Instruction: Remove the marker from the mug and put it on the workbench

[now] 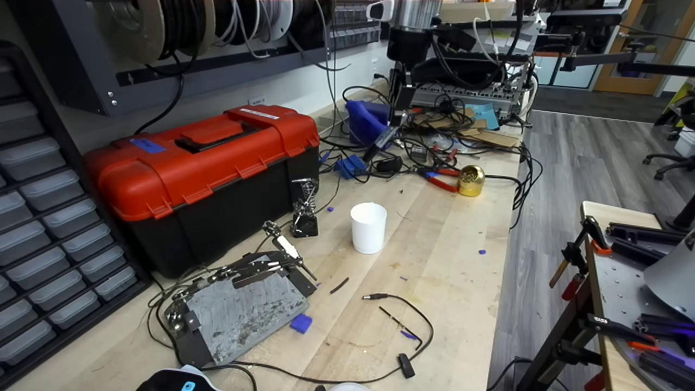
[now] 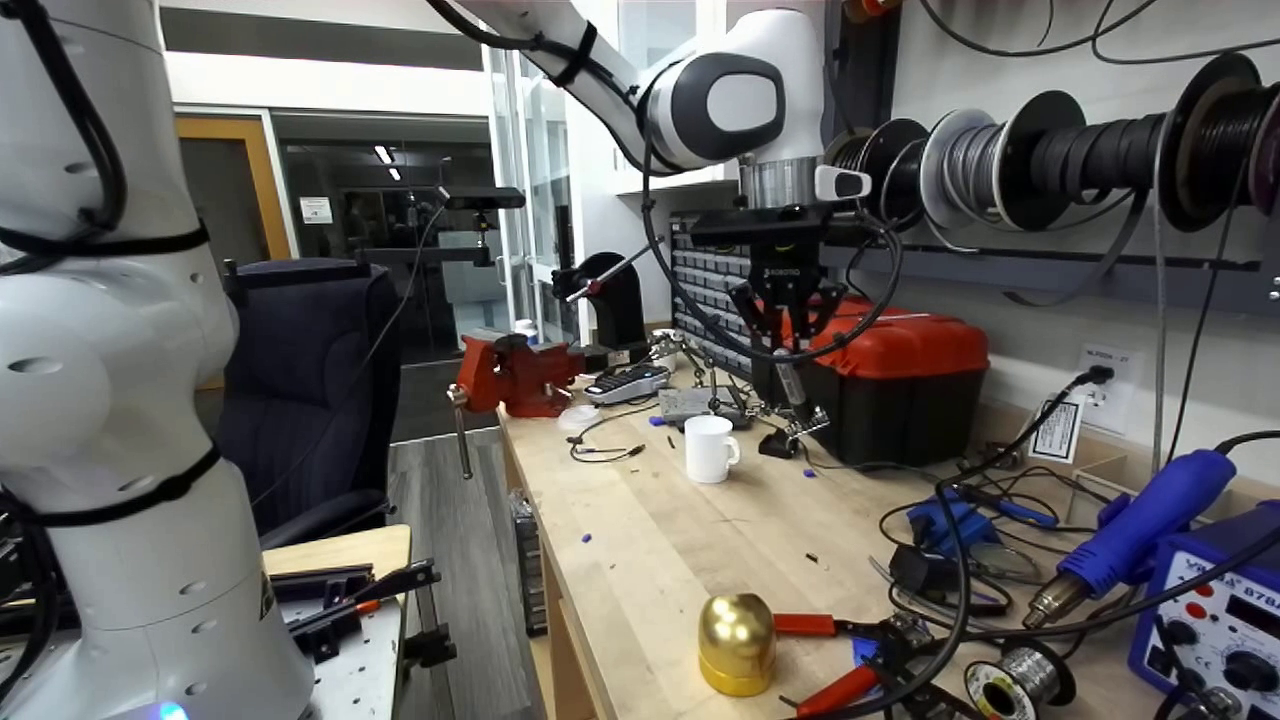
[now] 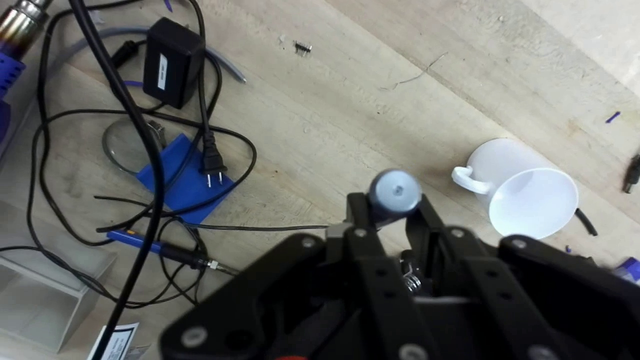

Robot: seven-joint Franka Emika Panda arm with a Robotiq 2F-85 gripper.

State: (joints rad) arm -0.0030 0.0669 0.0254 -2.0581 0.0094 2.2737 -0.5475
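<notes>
The white mug [image 1: 368, 229] stands upright on the pale wood workbench [image 1: 445, 244]; it also shows in an exterior view [image 2: 708, 452], and in the wrist view [image 3: 507, 162] its visible inside is empty. My gripper [image 3: 389, 212] is shut on the dark marker [image 3: 396, 192], whose round grey end faces the wrist camera between the fingertips. In both exterior views the marker [image 1: 381, 140] [image 2: 793, 388] hangs tilted below the gripper [image 1: 400, 115] [image 2: 785, 345], above the workbench and apart from the mug.
A red and black toolbox [image 1: 212, 163] stands along the wall. A helping-hands stand [image 1: 305, 209] and a grey plate fixture [image 1: 244, 309] are near the mug. Tangled cables [image 3: 150, 165], a gold tip cleaner [image 2: 737, 645], red-handled pliers [image 2: 840, 690] and a blue hot-air tool [image 2: 1140, 535] lie toward one end.
</notes>
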